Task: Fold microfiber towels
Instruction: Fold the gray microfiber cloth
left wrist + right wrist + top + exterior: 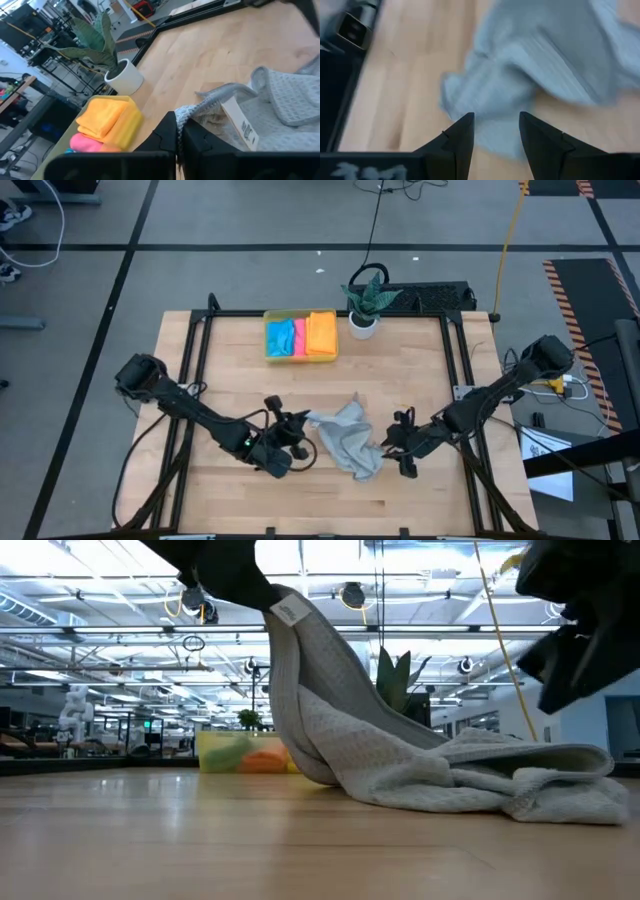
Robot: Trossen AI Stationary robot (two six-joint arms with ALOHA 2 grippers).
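A light grey towel [350, 442] lies crumpled on the wooden table's middle, with one corner raised. My left gripper [303, 423] is shut on that raised corner at the towel's left side. My right gripper [402, 448] is open just right of the towel's near right end [376, 463]. In the right wrist view its fingers [461, 131] stand on either side of a towel corner [487, 107] below them. In the low view it [585, 635] hangs clear above the cloth. Folded blue, pink and orange towels [300, 334] lie in the yellow tray. A yellow towel does not show. My left gripper pinches the grey towel's edge at a corner [186, 114] between its two shut fingers, beside the sewn-in label [244, 126]. The corner is lifted off the table [285, 615]. The cloth hangs down from it in folds, and the rest lies on the wood [480, 780].
The yellow plastic tray [268, 348] stands at the table's far middle. A potted plant in a white pot [362, 326] stands right of it. Black frame rails [196, 360] run along the table's left and right sides. Bare wood lies at the near edge.
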